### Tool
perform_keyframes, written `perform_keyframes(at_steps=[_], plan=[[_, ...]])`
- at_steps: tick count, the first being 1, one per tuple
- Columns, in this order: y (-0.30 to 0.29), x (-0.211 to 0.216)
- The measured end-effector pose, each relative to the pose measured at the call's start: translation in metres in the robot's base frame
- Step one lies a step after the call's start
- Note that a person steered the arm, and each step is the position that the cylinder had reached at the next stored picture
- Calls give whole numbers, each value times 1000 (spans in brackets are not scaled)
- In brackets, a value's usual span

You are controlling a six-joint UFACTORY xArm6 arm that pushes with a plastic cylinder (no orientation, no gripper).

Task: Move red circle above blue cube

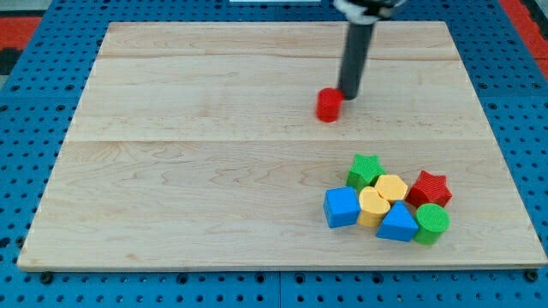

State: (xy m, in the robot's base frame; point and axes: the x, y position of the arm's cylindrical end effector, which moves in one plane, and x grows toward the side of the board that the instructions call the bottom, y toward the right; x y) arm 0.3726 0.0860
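Note:
The red circle block (329, 104) sits on the wooden board, a little right of centre in the upper half. My tip (349, 95) is just to its upper right, touching or nearly touching it. The blue cube (341, 207) lies well below, at the left end of a cluster of blocks in the lower right of the board.
The cluster holds a green star (365, 169), a yellow hexagon (392, 187), a yellow heart-like block (373, 204), a red star (429, 188), a blue triangle (397, 222) and a green cylinder (431, 222). The wooden board (171, 171) lies on a blue pegboard.

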Motion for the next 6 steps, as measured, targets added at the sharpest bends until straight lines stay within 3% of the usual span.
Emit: perform_keyframes(at_steps=[1, 2, 3, 5, 6], plan=[[-22, 11], [-46, -23], [-75, -3], [-72, 50], [-61, 16]])
